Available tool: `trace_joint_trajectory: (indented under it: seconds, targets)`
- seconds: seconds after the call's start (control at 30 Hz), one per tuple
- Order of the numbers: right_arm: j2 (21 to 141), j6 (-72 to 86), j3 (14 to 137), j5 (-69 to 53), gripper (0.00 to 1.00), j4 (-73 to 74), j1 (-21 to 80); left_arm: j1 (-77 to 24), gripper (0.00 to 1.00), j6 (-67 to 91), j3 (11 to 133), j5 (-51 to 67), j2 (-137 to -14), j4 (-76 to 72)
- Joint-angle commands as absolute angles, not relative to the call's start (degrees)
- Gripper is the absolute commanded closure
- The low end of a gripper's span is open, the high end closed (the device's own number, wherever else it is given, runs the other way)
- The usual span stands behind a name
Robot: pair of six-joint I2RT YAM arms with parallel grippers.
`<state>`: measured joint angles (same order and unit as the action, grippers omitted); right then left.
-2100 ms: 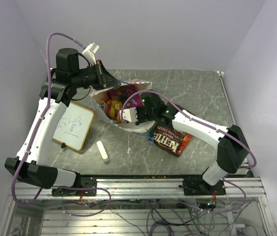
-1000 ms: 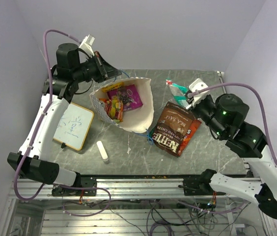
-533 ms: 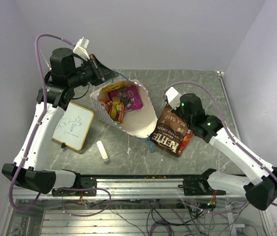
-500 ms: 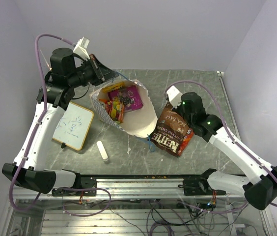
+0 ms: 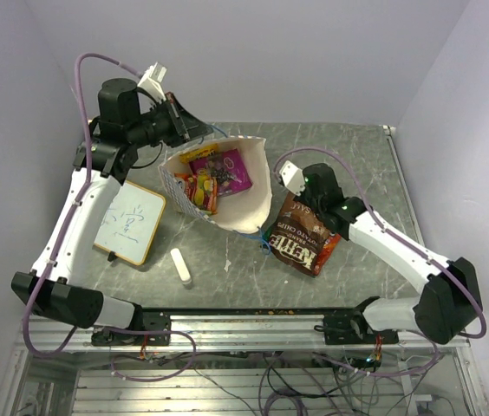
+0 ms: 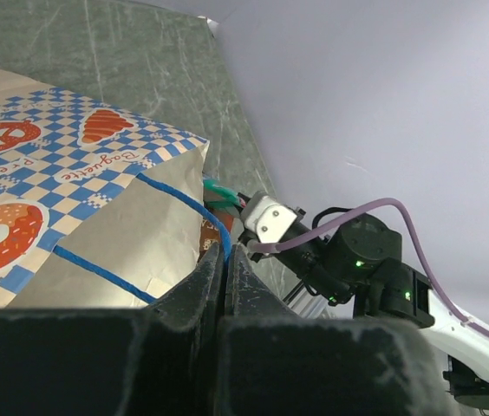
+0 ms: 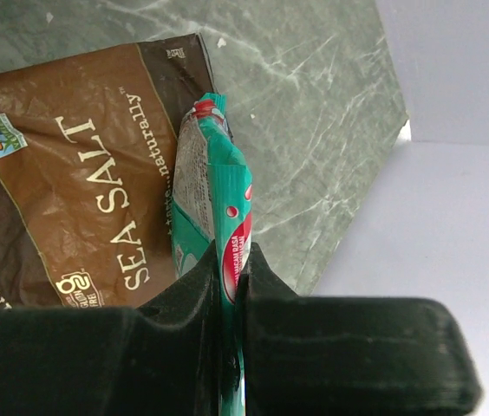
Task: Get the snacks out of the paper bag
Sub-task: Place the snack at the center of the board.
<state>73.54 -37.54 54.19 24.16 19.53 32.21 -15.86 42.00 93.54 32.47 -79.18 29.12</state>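
The paper bag (image 5: 243, 206) lies open on the table, chequered side (image 6: 71, 165) facing the left wrist view. My left gripper (image 6: 227, 253) is shut on its blue cord handle (image 6: 214, 227), holding the mouth up at the far left (image 5: 194, 132). Inside lie a purple packet (image 5: 225, 168) and orange and yellow snacks (image 5: 199, 192). My right gripper (image 7: 230, 260) is shut on a green packet (image 7: 214, 186), held edge-on just over the brown sea-salt chip bag (image 7: 62, 173). That brown bag (image 5: 303, 238) rests on the table right of the paper bag, with the right gripper (image 5: 292, 184) at its far end.
A wood-framed whiteboard (image 5: 129, 223) lies left of the bag, and a small white cylinder (image 5: 180, 267) sits in front of it. Walls close in the table at the back and both sides. The table's right edge (image 5: 405, 195) runs near the right arm.
The right arm came down from high on the right with the green packet and moved left, over the brown bag's far end. The left gripper kept its hold on the handle, shifting only slightly.
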Motion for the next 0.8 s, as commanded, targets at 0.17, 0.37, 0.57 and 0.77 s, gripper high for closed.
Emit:
trace_joint_trajectory:
  seconds: [0.17, 0.37, 0.57, 0.77]
  targets:
    - [75.5, -33.1, 55.0, 19.2, 1.00, 22.6, 33.9, -16.2, 0.93, 39.4, 97.4, 36.3, -80.4, 28.8]
    - [78.0, -29.7, 53.9, 17.9, 0.98, 23.1, 36.0, -16.2, 0.93, 40.6, 97.6, 37.5, -82.0, 26.2]
    - [81.7, -23.9, 53.4, 17.0, 0.79, 22.6, 37.1, -16.2, 0.93, 38.5, 99.7, 38.9, -83.3, 29.0]
    - [83.2, -23.1, 51.2, 13.8, 0.67, 23.2, 37.6, -15.9, 0.93, 37.7, 100.1, 39.8, -84.0, 29.7]
